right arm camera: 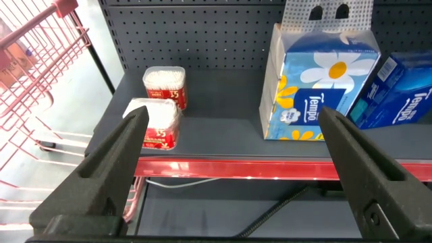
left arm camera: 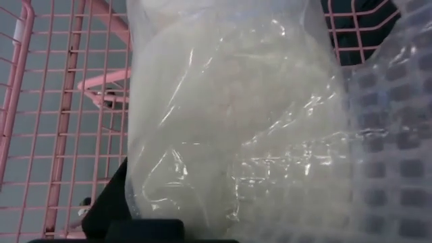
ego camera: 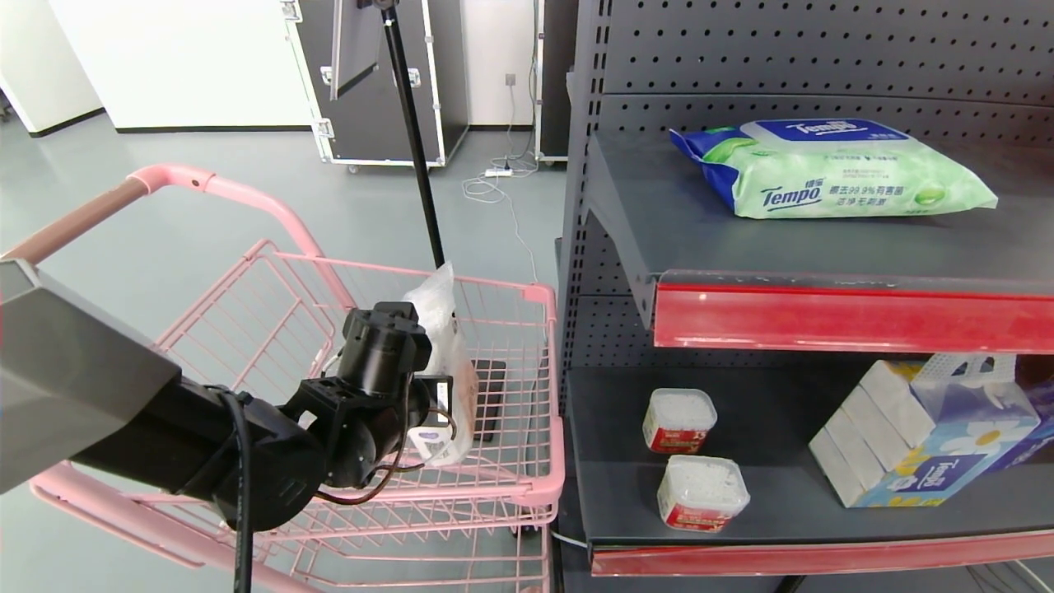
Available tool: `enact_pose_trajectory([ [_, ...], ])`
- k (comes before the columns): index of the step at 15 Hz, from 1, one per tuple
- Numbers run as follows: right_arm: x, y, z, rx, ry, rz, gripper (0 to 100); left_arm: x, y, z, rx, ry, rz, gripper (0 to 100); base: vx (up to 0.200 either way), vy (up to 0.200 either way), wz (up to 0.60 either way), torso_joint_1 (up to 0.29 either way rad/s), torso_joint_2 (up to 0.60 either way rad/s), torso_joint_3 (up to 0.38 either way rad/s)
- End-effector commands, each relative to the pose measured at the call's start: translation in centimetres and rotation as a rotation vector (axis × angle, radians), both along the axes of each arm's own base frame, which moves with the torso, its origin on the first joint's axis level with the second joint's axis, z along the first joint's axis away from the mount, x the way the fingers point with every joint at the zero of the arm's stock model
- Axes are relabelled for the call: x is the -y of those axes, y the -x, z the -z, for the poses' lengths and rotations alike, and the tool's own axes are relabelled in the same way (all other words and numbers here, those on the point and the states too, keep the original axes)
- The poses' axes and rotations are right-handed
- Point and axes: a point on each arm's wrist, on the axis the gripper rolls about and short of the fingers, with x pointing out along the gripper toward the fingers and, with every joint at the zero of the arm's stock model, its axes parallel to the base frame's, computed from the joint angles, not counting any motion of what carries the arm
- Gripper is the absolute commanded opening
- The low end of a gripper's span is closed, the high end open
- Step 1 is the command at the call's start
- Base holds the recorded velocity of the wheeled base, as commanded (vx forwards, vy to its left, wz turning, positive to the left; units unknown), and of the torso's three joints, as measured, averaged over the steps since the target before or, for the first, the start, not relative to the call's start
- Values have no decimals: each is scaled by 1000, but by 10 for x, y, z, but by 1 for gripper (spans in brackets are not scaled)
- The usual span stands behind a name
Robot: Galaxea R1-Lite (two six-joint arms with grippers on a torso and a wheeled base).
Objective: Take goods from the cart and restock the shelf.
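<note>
My left gripper (ego camera: 451,399) is down inside the pink cart (ego camera: 539,486), shut on a clear plastic bag (ego camera: 439,306) of white goods that stands up above the cart's rim. In the left wrist view the bag (left arm camera: 229,121) sits right against the camera, with one dark finger (left arm camera: 111,210) beside it. My right gripper (right arm camera: 236,192) hangs open and holds nothing, in front of the lower shelf (right arm camera: 223,138). That shelf carries two small white tubs (right arm camera: 164,86) (right arm camera: 156,125) and a blue tissue pack (right arm camera: 320,88).
The upper shelf (ego camera: 659,214) holds a green and blue wipes pack (ego camera: 832,169), with bare room to its left. On the lower shelf (ego camera: 609,461) sit the tubs (ego camera: 679,420) and the tissue pack (ego camera: 922,445). A black tripod pole (ego camera: 416,140) stands behind the cart.
</note>
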Motion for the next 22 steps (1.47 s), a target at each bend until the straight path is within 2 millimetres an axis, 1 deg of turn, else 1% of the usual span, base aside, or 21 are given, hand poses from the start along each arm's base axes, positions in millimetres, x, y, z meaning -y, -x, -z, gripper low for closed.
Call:
enact_pose_trajectory([
  [1, 0, 0, 0, -1, 1, 0, 100, -1, 3, -3, 2, 8, 10, 0, 0, 0, 0, 0, 0, 0],
  [3, 0, 0, 0, -1, 1, 0, 100, -6, 12, -19, 26, 55, 57, 0, 0, 0, 0, 0, 0, 0],
  [4, 0, 0, 0, -1, 3, -2, 100, -11, 22, -29, 32, 85, 99, 0, 0, 0, 0, 0, 0, 0],
  [5, 0, 0, 0, -1, 3, -2, 100, -14, 27, -33, 33, 98, 120, 0, 0, 0, 0, 0, 0, 0],
  [6, 0, 0, 0, -1, 3, -2, 100, -21, 41, -42, 42, 139, 175, 0, 0, 0, 0, 0, 0, 0],
  [7, 0, 0, 0, -1, 3, -2, 100, -27, 50, -45, 62, 163, 198, 0, 0, 0, 0, 0, 0, 0],
  [9, 0, 0, 0, -1, 4, -2, 100, -26, 50, -51, 130, 187, 209, 0, 0, 0, 0, 0, 0, 0],
  [10, 0, 0, 0, -1, 4, -2, 100, -26, 48, -57, 195, 170, 235, 0, 0, 0, 0, 0, 0, 0],
  [12, 0, 0, 0, -1, 4, -2, 100, -27, 47, -57, 216, 139, 248, 0, 0, 0, 0, 0, 0, 0],
  [13, 0, 0, 0, -1, 3, -2, 100, -29, 48, -60, 238, 128, 262, 0, 0, 0, 0, 0, 0, 0],
  [15, 0, 0, 0, -1, 3, -2, 100, -39, 52, -71, 287, 115, 273, 0, 0, 0, 0, 0, 0, 0],
  [17, 0, 0, 0, -1, 4, -2, 100, -64, 69, -83, 335, 83, 271, 0, 0, 0, 0, 0, 0, 0],
  [18, 0, 0, 0, -1, 4, -2, 100, -73, 79, -90, 366, 83, 276, 0, 0, 0, 0, 0, 0, 0],
  [21, 0, 0, 0, -1, 4, -2, 100, -92, 104, -114, 447, 100, 246, 0, 0, 0, 0, 0, 0, 0],
  [22, 0, 0, 0, -1, 3, -2, 100, -100, 117, -128, 472, 104, 235, 0, 0, 0, 0, 0, 0, 0],
])
